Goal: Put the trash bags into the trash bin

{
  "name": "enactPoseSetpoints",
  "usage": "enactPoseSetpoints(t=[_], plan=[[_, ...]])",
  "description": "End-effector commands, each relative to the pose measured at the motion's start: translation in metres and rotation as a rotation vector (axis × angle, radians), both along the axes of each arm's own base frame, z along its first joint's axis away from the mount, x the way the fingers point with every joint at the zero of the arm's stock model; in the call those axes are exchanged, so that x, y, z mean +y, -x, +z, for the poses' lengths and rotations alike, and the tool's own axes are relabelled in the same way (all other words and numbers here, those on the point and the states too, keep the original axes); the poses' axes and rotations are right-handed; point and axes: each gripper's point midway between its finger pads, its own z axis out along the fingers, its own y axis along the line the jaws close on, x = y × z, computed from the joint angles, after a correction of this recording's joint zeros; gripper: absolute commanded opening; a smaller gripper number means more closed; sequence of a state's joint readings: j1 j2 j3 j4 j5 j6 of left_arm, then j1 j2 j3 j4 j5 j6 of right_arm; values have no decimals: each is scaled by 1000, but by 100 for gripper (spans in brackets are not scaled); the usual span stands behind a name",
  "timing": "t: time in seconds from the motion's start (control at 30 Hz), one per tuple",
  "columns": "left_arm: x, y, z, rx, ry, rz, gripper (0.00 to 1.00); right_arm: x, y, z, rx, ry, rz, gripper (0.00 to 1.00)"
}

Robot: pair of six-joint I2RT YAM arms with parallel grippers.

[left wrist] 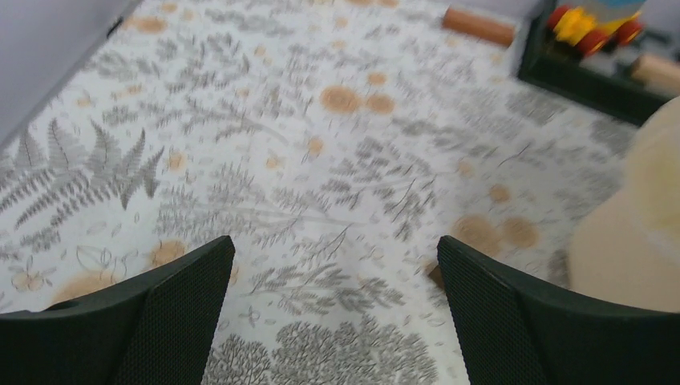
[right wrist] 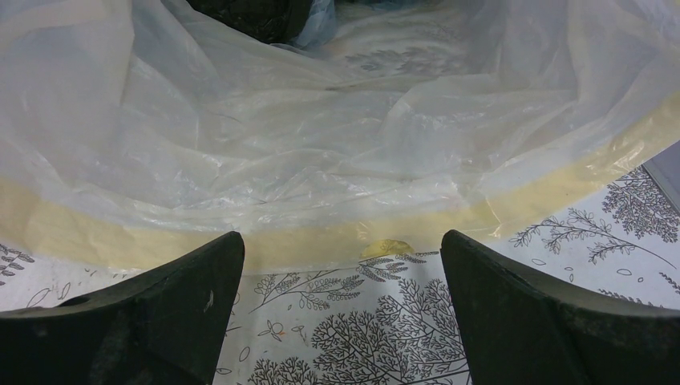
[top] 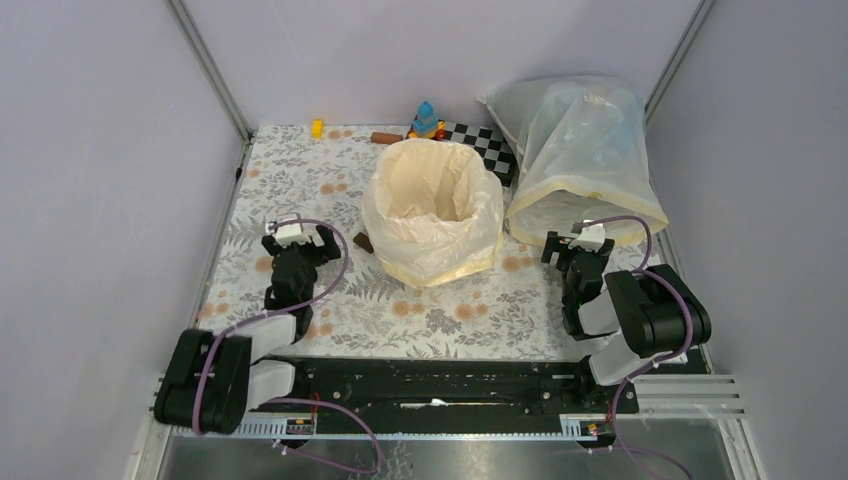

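Note:
The trash bin (top: 425, 180) stands upright mid-table and shows only through the trash bag (top: 440, 248). This crinkly cream-yellow bag lines the bin and is folded down over its outside. Its cream side shows at the right edge of the left wrist view (left wrist: 641, 233). My left gripper (top: 298, 240) is open and empty, low over the flowered cloth to the left of the bin; in its wrist view (left wrist: 335, 265) only cloth lies between the fingers. My right gripper (top: 580, 245) is open and empty to the right of the bin, and its wrist view (right wrist: 343, 257) faces a sack's yellow edge.
A big whitish-clear bulging sack (top: 585, 150) with a yellowish edge lies at the back right, right in front of my right gripper (right wrist: 321, 136). A checkerboard (top: 482, 140), a blue-yellow toy (top: 427, 120), a brown cylinder (top: 386, 138) and a yellow block (top: 317, 128) line the back. A small brown block (top: 363, 242) sits at the bin's left foot.

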State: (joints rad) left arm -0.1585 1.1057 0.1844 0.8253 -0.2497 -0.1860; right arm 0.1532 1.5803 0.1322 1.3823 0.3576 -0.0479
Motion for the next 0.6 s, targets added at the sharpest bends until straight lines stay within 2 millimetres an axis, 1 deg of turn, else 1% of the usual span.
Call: enactPoseSetpoints(t=[0.0, 0.07, 0.1, 0.27, 0.33, 0.4, 0.47, 0.5, 0.53, 0.57], plan=[[11, -12, -4, -30, -33, 36, 99, -7, -9, 25, -93, -1, -41, 100], [18, -14, 1, -59, -71, 65, 99, -7, -9, 25, -94, -1, -41, 100], [20, -14, -1, -53, -72, 75, 99, -7, -9, 25, -94, 0, -40, 100], [21, -14, 1, -62, -81, 80, 99, -7, -9, 25, -94, -1, -40, 100], [20, -17, -3, -55, -115, 67, 97, -7, -9, 25, -93, 0, -40, 100], [14, -10, -10, -114, -130, 19, 98, -7, -9, 25, -93, 0, -41, 100], [18, -8, -1, -183, -136, 44, 99, -7, -9, 25, -93, 0, -41, 100], [13, -13, -11, -123, -132, 20, 98, -7, -9, 25, -94, -1, -41, 100], [7, -22, -19, -67, -153, -19, 96, -7, -9, 25, -94, 0, -40, 100], [5, -29, -20, -61, -162, -36, 93, -7, -9, 25, -92, 0, -40, 100]])
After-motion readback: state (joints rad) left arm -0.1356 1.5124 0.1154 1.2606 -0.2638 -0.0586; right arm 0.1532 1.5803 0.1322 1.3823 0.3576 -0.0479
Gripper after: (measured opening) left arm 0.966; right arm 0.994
